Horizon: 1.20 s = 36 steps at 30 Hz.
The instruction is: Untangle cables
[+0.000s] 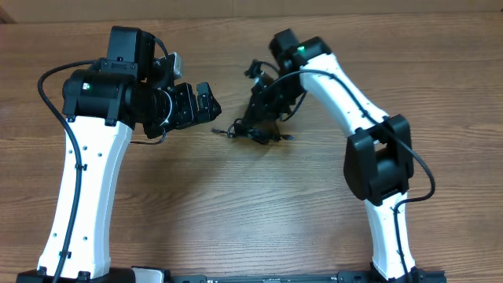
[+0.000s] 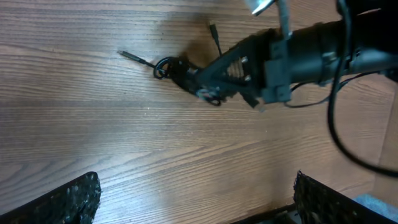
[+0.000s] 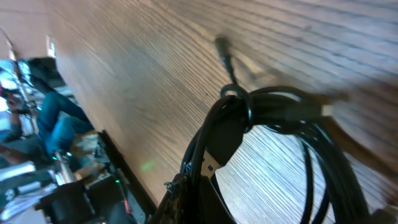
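The cables are a small bundle of thin black cords held above the wooden table, right of centre. Short plug ends stick out toward the left. My right gripper reaches down from the back and is shut on the bundle. In the right wrist view the cables loop out from between the fingers, and one plug sticks out above the wood. The left gripper hovers open just left of the bundle, apart from it. In its own view the cables lie ahead of the wide-spread fingertips.
Bare wood surrounds the bundle. The right arm's black wrist crosses the upper right of the left wrist view. The table's near edge and a dark frame show at the lower left of the right wrist view.
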{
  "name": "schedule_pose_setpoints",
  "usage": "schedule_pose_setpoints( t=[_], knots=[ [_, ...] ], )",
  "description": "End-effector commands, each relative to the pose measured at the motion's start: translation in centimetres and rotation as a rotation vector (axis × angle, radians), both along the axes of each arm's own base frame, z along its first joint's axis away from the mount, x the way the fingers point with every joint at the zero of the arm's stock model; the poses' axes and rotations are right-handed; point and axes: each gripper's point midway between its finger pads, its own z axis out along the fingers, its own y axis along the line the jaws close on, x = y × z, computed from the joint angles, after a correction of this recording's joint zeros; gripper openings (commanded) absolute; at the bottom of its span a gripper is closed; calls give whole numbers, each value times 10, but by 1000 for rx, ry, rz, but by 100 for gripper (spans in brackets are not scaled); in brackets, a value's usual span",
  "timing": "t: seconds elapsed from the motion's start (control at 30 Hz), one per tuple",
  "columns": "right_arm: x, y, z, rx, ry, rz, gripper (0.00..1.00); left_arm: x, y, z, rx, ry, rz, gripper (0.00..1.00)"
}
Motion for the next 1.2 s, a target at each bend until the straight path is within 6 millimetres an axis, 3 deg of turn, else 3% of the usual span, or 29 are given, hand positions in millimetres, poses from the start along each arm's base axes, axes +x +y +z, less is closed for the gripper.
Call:
schedule_pose_setpoints(
  t=[0.0,0.17,0.2,0.27,0.47,0.77,0.97,1.03,1.1,1.17],
  knots=[
    [-3,3,-2,-44,-38,17,5,-1,-2,-4,2,16,0,100],
    [-15,10,-8,-98,-47,55,24,-1,-2,-4,2,16,0,100],
    [-16,9,-9,-109,-50,57,34,-1,-2,-4,2,16,0,99],
    [-18,7,-11,-133,-49,61,39,-1,-2,-4,2,16,0,100],
    [-17,-1,-16,-187,-58,59,41,-1,-2,-4,2,16,0,100],
    [2,-48,-38,-519,-77,-144,47,-1,-2,-4,2,16,0,100],
    [-12,-55,-38,-562,0,-171,48,-1,-2,-4,2,16,0,100],
    [-20,-49,-35,-530,42,-160,57,-1,-2,-4,2,16,0,99],
    [-30,-39,-30,-473,101,-151,41,-1,-2,-4,2,16,0,100],
    [-42,-31,-30,-423,174,-141,36,-1,-2,-4,2,16,0,100]
  ],
)
